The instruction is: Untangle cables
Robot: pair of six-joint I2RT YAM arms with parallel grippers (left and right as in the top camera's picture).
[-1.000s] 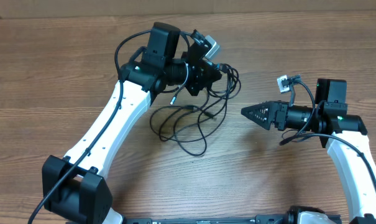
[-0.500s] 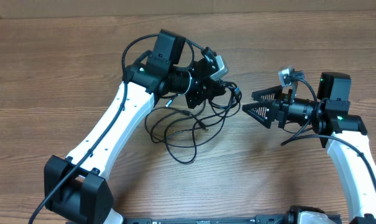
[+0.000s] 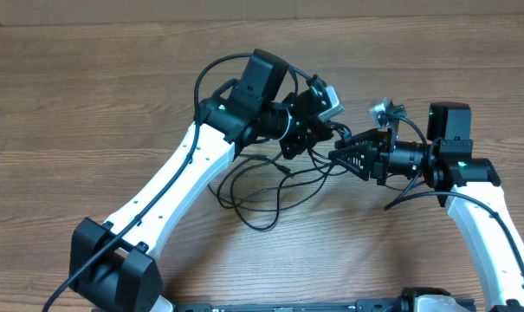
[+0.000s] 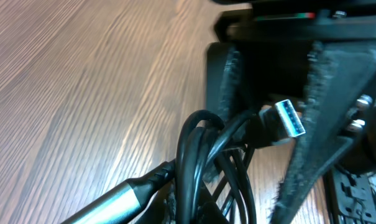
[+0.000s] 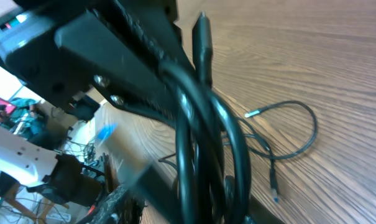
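The cables (image 3: pixel 263 192) are thin black cords. Part of them lies in loops on the wooden table and the rest is lifted as a bundle. My left gripper (image 3: pixel 318 130) is shut on that bundle (image 4: pixel 197 162) above the table. A silvery plug (image 4: pixel 107 205) and a blue-tongued USB plug (image 4: pixel 288 118) stick out of it. My right gripper (image 3: pixel 338 149) faces the left one tip to tip. Its fingers (image 4: pixel 312 118) stand either side of the bundle with a gap left, so it is open. In the right wrist view the loops (image 5: pixel 203 149) run between its jaws (image 5: pixel 194 186).
The wooden table (image 3: pixel 88 104) stretches to the left and behind. Loose cable ends lie on it (image 5: pixel 287 130). The left arm's white link (image 3: pixel 171 186) slants across the table's middle, and the right arm (image 3: pixel 487 217) stands at the right edge.
The left gripper has carried the cable bundle to the right. The right gripper has moved left onto the bundle, and its jaws have narrowed from wide open.
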